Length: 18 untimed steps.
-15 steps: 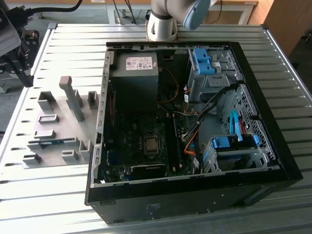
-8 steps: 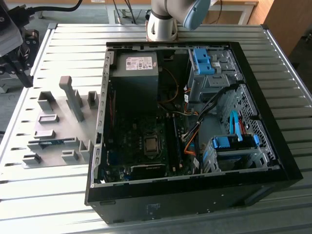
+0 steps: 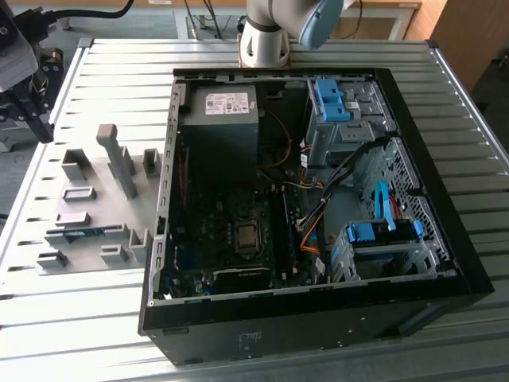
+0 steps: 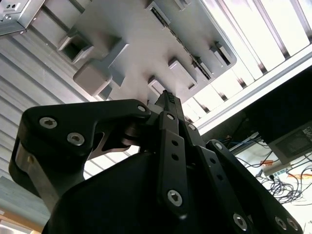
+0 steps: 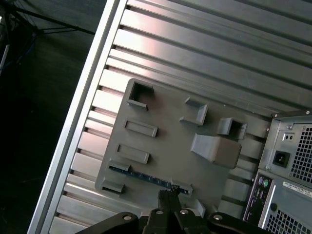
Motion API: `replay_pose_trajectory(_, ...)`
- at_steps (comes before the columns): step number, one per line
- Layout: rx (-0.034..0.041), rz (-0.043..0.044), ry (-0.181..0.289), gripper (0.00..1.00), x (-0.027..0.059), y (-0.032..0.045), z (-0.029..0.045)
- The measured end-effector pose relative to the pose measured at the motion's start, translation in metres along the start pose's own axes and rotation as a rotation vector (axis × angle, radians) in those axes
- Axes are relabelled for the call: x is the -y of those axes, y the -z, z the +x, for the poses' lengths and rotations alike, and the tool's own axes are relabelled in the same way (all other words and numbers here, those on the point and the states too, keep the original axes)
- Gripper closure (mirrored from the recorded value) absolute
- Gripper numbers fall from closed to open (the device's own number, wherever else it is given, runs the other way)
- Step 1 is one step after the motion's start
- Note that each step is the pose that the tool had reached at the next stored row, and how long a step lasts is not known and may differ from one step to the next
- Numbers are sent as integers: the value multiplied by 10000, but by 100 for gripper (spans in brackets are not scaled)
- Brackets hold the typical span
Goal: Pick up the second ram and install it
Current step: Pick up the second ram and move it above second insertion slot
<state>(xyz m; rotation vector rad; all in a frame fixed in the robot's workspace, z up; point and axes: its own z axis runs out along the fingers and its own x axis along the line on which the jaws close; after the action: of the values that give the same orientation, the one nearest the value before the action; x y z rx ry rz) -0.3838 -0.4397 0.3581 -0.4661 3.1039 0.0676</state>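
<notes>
Stick: thin blue circuit-board stick is slotted in grey plastic tray.
Black hand: fingers are pressed together, nothing clamped, near the stick.

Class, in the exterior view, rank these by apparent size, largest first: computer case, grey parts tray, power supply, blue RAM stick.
1. computer case
2. grey parts tray
3. power supply
4. blue RAM stick, a thin strip lying in the tray

The second ram is a long, thin blue stick, seen edge-on. It rests level in end slots of the gray holder plate, near nine o'clock from the open computer case in the exterior view.
</notes>
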Motion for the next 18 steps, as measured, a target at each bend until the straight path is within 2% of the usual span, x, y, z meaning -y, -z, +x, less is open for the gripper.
replay_pose_trajectory(18,-12,-2,280,89,0,0,0)
